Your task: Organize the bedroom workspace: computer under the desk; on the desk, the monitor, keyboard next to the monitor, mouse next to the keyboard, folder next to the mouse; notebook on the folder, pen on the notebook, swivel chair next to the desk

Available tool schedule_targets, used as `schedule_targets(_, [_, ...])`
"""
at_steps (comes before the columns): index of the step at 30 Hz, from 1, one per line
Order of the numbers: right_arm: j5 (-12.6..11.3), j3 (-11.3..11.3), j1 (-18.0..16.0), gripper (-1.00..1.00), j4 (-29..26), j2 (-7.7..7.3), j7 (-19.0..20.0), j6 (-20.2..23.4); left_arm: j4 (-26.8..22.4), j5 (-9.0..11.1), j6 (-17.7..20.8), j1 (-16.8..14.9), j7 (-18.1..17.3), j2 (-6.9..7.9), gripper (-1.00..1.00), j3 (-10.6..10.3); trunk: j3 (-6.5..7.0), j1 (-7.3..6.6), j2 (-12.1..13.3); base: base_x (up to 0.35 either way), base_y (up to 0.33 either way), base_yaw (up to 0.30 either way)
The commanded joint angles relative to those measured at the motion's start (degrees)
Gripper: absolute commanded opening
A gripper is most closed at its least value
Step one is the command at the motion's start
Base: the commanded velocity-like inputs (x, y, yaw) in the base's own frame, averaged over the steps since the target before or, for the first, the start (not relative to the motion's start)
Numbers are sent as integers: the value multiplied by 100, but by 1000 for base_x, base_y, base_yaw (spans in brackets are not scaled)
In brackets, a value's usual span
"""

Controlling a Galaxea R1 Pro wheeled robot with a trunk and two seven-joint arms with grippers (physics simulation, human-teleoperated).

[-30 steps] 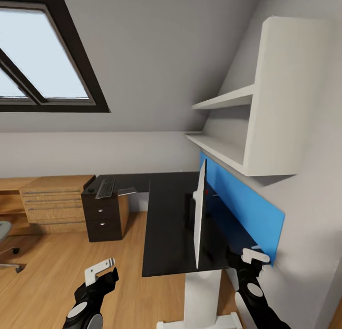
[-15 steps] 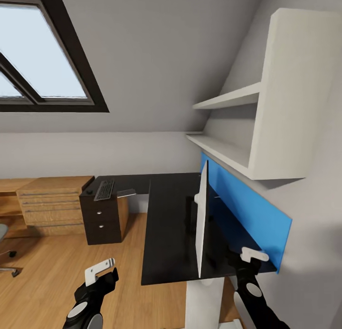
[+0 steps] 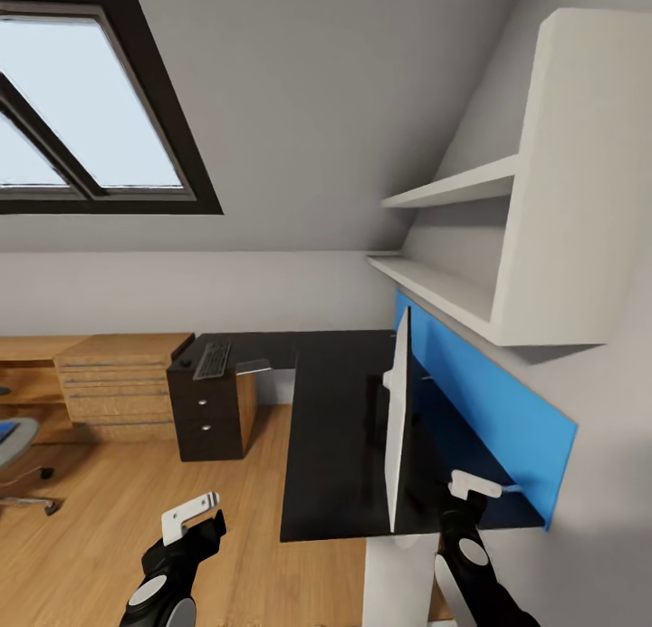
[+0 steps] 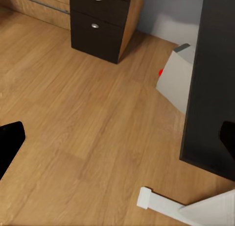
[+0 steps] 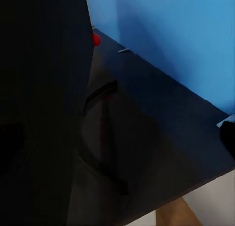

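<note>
The black L-shaped desk (image 3: 330, 428) stands against the right wall. The monitor (image 3: 397, 419) rests on it, seen edge-on; its black screen (image 5: 39, 88) is close to my right gripper (image 3: 474, 487), which is open at the desk's near corner. The keyboard (image 3: 213, 360) lies on the far wing above the drawers, with a small dark mouse (image 3: 186, 362) beside it. The computer (image 4: 176, 81), a pale box with a red light, sits on the floor under the desk (image 4: 210, 79). At the far left, the swivel chair (image 3: 20, 446) carries the blue folder (image 3: 4, 430). My left gripper (image 3: 190, 515) hangs open over the floor.
A blue wall panel (image 3: 480, 409) and white shelves (image 3: 453, 283) line the wall above the desk. A light wood drawer unit (image 3: 113, 387) stands left of the desk's black drawers (image 3: 206, 419). The desk's white leg (image 3: 398, 573) is close in front. Wood floor (image 3: 136, 482) lies open between chair and desk.
The camera has turned, so the whole scene has shifted right and the chair with its blue folder has come further into view. My right gripper sits slightly further left; the left one is unchanged.
</note>
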Motion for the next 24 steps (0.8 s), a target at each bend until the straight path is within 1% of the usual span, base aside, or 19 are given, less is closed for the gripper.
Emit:
schedule_targets(1, [-50,15,-1,100,-4,-1,-32,-11,-7,45,10,0,41,0,100,-5,-1,2,-3,0,0,248])
schedule_targets(16, [-56,15,-1,100,-5,18,-24,-11,-8,45,10,0,40,-1,100,-5,-1,2,-3,2,0,272])
schedule_targets(20, [-56,15,-1,100,-5,18,-8,-11,-11,53,-6,0,17,-3,100,-13,-1,2,-3,234,74,277])
schedule_targets(24, [-56,15,-1,100,-5,18,-5,-11,-12,54,0,0,8,-3,100,-21,-1,2,-3,299,194,216])
